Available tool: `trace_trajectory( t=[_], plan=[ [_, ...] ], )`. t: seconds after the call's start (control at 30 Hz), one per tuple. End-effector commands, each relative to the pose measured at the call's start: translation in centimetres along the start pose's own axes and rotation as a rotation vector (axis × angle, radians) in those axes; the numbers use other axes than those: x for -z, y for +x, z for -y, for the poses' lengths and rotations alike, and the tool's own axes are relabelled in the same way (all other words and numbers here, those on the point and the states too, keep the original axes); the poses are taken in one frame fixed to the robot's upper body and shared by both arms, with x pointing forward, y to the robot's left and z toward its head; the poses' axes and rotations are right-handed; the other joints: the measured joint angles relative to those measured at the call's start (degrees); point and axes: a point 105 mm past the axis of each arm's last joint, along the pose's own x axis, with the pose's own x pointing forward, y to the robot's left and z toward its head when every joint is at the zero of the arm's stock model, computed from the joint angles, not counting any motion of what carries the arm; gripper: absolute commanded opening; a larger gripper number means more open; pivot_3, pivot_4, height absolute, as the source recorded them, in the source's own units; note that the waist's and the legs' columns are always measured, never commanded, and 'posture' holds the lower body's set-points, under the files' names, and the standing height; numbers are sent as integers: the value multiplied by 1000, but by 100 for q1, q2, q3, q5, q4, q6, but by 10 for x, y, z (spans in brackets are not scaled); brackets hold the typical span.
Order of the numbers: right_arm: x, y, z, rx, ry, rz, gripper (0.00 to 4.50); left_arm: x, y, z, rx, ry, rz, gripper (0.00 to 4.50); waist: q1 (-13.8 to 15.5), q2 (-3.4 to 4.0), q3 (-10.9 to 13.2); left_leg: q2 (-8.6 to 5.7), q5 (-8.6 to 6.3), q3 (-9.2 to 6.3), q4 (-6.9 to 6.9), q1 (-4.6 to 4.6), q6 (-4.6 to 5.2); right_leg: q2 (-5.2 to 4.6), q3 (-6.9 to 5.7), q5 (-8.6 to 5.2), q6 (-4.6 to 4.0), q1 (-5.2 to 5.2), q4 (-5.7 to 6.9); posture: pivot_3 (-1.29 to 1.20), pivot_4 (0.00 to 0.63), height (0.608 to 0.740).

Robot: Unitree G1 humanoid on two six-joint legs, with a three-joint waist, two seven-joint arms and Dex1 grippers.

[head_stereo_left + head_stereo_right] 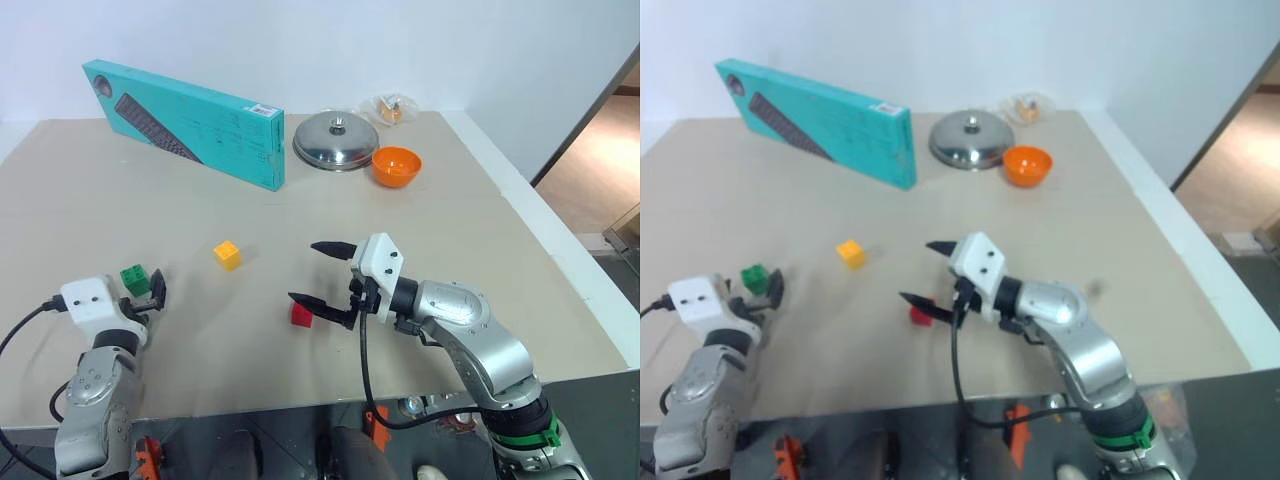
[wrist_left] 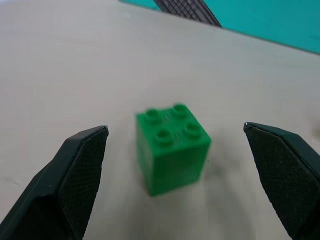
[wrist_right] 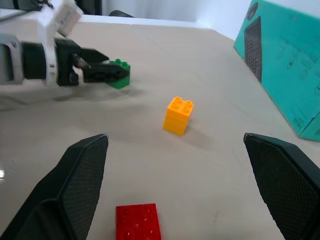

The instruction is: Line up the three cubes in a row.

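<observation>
Matte beige worktop [image 1: 300, 200] carries three glossy studded plastic cubes: green cube [image 1: 134, 279] near the left edge, yellow cube [image 1: 227, 254] toward the middle, red cube [image 1: 301, 315] closer to the front edge. Left gripper [image 2: 185, 175] spreads its textured black fingers wide around the green one, not gripping; right gripper [image 1: 322, 274] gapes empty over red. At the far edge stand a teal cardboard keyboard box [image 1: 185, 122], its print unreadable, a domed steel lid [image 1: 335, 139] and an orange bowl [image 1: 396, 166].

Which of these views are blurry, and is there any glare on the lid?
Left wrist view: green cube slightly soft, fingertips sharper. Right eye view: softer overall than the left eye view. Left eye view: steel lid shows only mild bright reflections.
</observation>
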Motion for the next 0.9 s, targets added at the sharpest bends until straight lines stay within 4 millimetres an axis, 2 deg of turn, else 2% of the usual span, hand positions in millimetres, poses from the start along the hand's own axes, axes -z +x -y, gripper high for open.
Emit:
trace_trajectory(
  t=[0.03, 0.13, 0.33, 0.43, 0.6, 0.67, 0.8, 0.9],
  plan=[
    [-18, -6, -15, -101, -21, 58, 4488, -5, 6, 5, 14, 0, 13, 4500, 0, -1, 0, 0, 0, 0, 0, 0, 0, 0, 0, 0, 0, 0, 0, 0, 150, 740],
    [-16, -8, -20, -146, -29, 43, 4488, -3, 9, 9, 24, -11, 2, 4500, -1, -4, -1, -1, 0, 0, 0, 1, 0, 0, 0, 0, 0, 0, 0, 0, 150, 740],
    [-11, -9, -17, -157, -61, 22, 4488, -1, 16, 8, 24, -22, -5, 4500, -1, -8, 0, -9, 0, 0, 1, 1, 0, 4, 0, 2, 1, 0, 0, 0, 150, 740],
    [-10, -8, -15, -146, -71, 24, 4500, -1, 17, 8, 20, -33, -7, 3733, -1, -8, 0, -9, 0, 0, 1, 1, 0, 4, 0, 2, 1, 0, 0, 0, 150, 740],
    [-8, -7, -13, -138, -78, 24, 4500, -5, 18, 6, 14, -28, 6, 1910, 0, -11, 0, -5, 0, 0, 1, 0, 0, 1, 0, 2, 1, 0, 0, 0, 150, 740],
    [-7, -7, -12, -133, -82, 23, 4500, -5, 19, 4, 18, -20, 3, 1316, 0, -11, 0, -4, 0, 0, 1, 0, 0, -1, 0, 2, 1, 0, 0, 0, 150, 740],
    [-7, -7, -10, -126, -88, 22, 4500, -6, 19, 8, 112, 38, -8, 1324, -1, -13, 1, -5, 0, 1, 1, 1, 0, 1, 0, 3, 2, 0, 0, 0, 150, 740],
    [-7, -9, -10, -125, -90, 17, 4500, -5, 14, 23, 298, 121, -23, 1324, -1, -12, 1, -6, 0, 0, 1, 0, 0, 4, -1, 2, 1, -2, -1, 0, 150, 740]
  ],
)
